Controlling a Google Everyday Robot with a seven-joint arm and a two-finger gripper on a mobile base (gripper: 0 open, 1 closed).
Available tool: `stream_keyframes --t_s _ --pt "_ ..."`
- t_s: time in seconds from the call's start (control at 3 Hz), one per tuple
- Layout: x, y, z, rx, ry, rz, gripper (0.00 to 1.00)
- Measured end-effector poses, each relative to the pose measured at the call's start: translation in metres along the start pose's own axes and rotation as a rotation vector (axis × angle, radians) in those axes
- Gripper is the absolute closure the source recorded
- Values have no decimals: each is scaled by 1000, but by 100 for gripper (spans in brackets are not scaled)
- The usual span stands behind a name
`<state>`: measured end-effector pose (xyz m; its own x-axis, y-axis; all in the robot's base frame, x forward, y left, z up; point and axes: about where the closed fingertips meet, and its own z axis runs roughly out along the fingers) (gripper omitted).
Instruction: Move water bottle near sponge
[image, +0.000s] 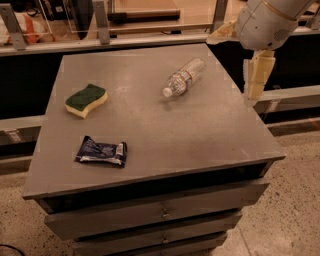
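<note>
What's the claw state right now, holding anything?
Claw: open. It hangs past the right edge of the table, clear of the water bottle lying there, so it holds nothing.

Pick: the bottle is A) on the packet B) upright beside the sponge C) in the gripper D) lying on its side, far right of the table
D: the bottle lies on its side, apart from the sponge; the gripper hangs past the right edge of the table.

No legible text anywhere; jaws off right edge of table (200, 130)
</note>
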<state>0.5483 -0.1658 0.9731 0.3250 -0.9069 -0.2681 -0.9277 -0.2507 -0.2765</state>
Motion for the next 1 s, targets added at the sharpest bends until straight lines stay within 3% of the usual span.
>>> stream_keyframes --t_s 0.67,1.0 --pt "0 -8 2 25 -1 -30 0" --pt "10 -26 3 45 16 -51 0"
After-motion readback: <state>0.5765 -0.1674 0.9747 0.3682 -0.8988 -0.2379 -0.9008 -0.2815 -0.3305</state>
